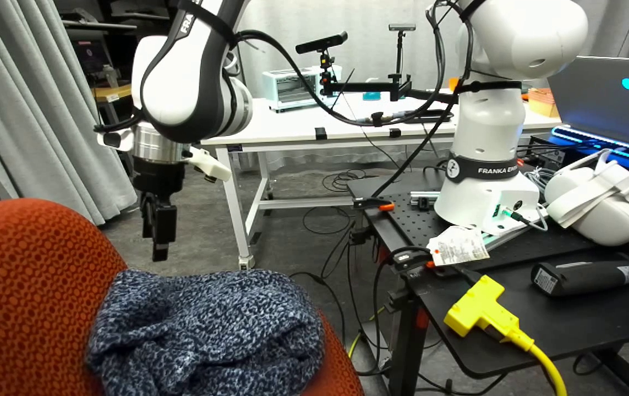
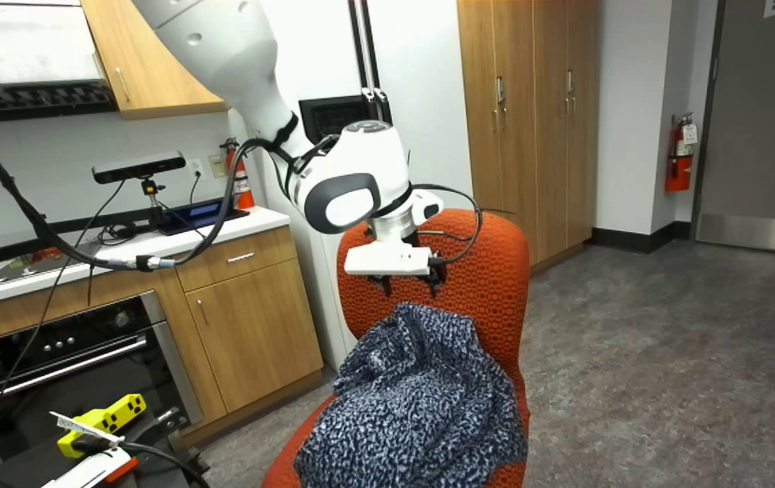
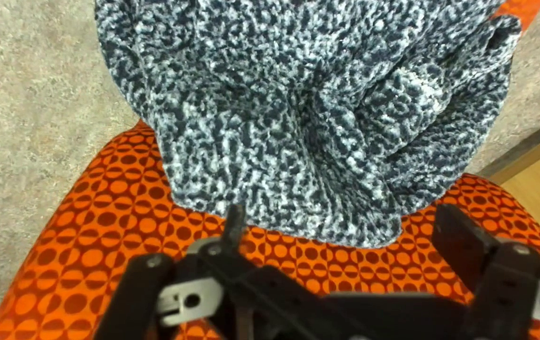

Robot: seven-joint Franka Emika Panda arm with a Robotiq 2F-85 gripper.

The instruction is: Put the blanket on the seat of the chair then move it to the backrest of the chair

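A dark blue and white speckled blanket lies bunched on the seat of an orange patterned chair. The blanket shows in both exterior views (image 1: 209, 330) (image 2: 421, 400) and in the wrist view (image 3: 274, 108). The chair's backrest (image 1: 33, 275) (image 2: 495, 271) is bare above the blanket; orange fabric (image 3: 81, 245) also shows in the wrist view. My gripper (image 1: 159, 236) (image 2: 409, 288) points down near the backrest, above the blanket and apart from it. In the wrist view its fingers (image 3: 340, 215) are spread wide with nothing between them, and the blanket's near edge shows beyond and below.
A black table (image 1: 556, 324) bears the robot base, a yellow power block (image 1: 482, 308) and a white headset (image 1: 595, 203). A white table (image 1: 292, 129) stands behind. A kitchen counter (image 2: 265, 220) and tall cabinets (image 2: 529, 135) stand around the chair. Cables hang along the arm.
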